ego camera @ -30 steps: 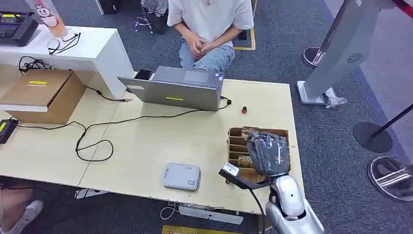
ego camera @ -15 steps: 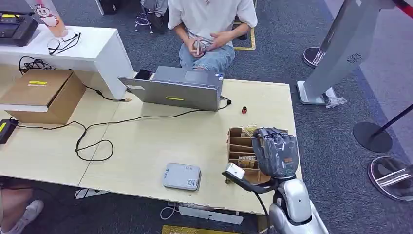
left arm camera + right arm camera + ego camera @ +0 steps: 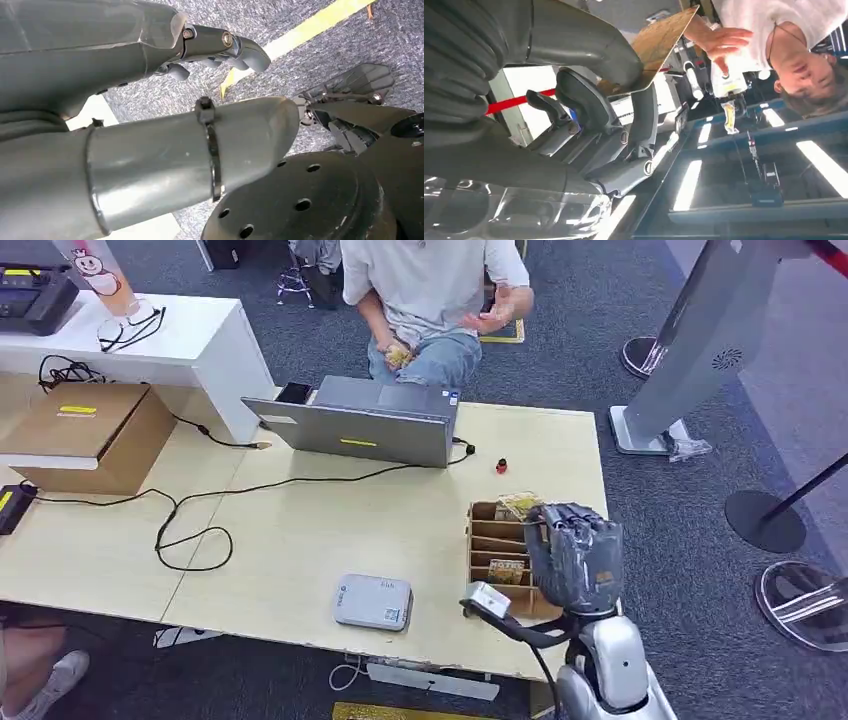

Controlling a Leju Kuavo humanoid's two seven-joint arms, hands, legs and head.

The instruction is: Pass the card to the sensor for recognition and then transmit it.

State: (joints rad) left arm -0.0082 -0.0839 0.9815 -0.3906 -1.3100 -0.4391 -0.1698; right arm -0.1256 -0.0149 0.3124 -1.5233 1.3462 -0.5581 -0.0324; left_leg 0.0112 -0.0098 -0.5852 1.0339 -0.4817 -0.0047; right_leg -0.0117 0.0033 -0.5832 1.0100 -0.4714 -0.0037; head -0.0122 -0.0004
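My right hand (image 3: 578, 558) hovers over the right side of a slotted cardboard card holder (image 3: 488, 536) at the table's right end. It pinches a tan patterned card (image 3: 520, 504), whose edge sticks out past the fingers. In the right wrist view the card (image 3: 659, 45) sits between the thumb and fingers of that hand (image 3: 589, 115). Another card (image 3: 507, 568) stays in a holder slot. The grey sensor pad (image 3: 372, 601) lies flat near the table's front edge, left of the holder. My left hand (image 3: 150, 125) hangs low and holds nothing, fingers apart.
A laptop (image 3: 365, 420) stands at the table's back edge, with a seated person (image 3: 430, 290) behind it holding one hand up. A small red thing (image 3: 501, 466) lies by the laptop. Cables (image 3: 190, 530) and a cardboard box (image 3: 90, 430) occupy the left side.
My right hand has risen a little, and the card now shows beside its fingers. The person has unclasped their hands and raised one.
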